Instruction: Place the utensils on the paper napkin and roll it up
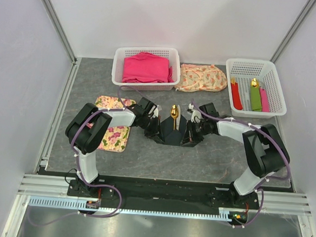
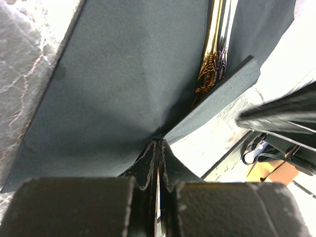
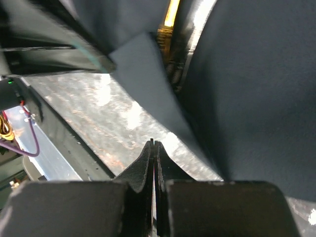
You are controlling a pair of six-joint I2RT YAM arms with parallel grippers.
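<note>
The black paper napkin (image 1: 170,134) lies at the table's centre between my two grippers, with its near corner folded up over the utensils' handles. The utensils (image 1: 174,113) rest on it, their gold heads pointing to the far side. My left gripper (image 1: 156,128) is shut on the napkin's near left edge. In the left wrist view the sheet (image 2: 118,84) rises straight from the closed tips (image 2: 159,141), with the ornate handles (image 2: 210,64) above. My right gripper (image 1: 191,133) is shut at the napkin's right side. In the right wrist view nothing shows between its tips (image 3: 153,142), and the napkin (image 3: 247,89) lies close beside them.
A floral mat (image 1: 113,140) lies under the left arm. At the back stand a white basket (image 1: 119,56) holding pink cloth (image 1: 146,68), a floral pouch (image 1: 201,78), and a second basket (image 1: 248,64) with red, green and pink rolls (image 1: 255,95).
</note>
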